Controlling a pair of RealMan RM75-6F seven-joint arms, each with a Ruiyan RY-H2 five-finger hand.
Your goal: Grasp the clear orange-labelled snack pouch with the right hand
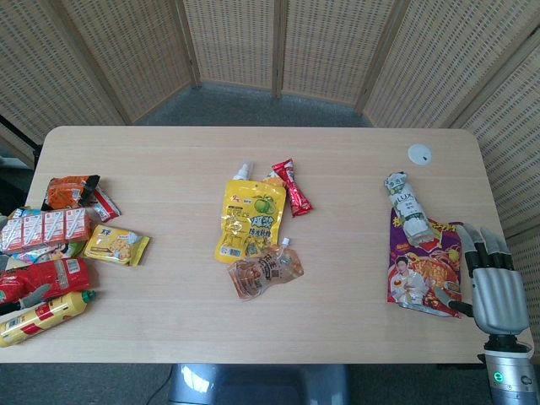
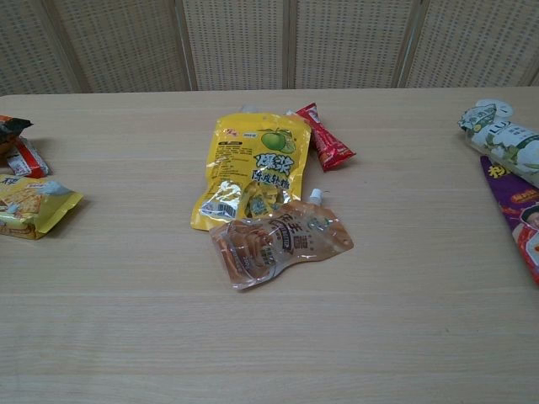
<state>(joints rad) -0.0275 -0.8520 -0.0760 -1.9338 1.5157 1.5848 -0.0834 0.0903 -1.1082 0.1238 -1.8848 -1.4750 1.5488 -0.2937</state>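
The clear pouch with an orange label [image 1: 264,272] and a white spout lies flat near the table's middle, just below a yellow pouch. The chest view shows the clear pouch [image 2: 282,240] close up, with no hand touching it. My right hand [image 1: 494,285] hovers at the table's front right corner, far to the right of the pouch. Its fingers are straight, spread and empty, and it lies next to a purple packet. At the left edge, grey fingertips [image 1: 32,297] of what may be my left hand show among snack packs. Its pose is unclear.
A yellow pouch [image 1: 247,218] and a red sachet [image 1: 293,187] lie just behind the clear pouch. A purple snack packet [image 1: 419,268] and a white-green pack [image 1: 407,208] lie between pouch and right hand. Several snack packs [image 1: 51,245] crowd the left end. A white disc [image 1: 419,153] sits far right.
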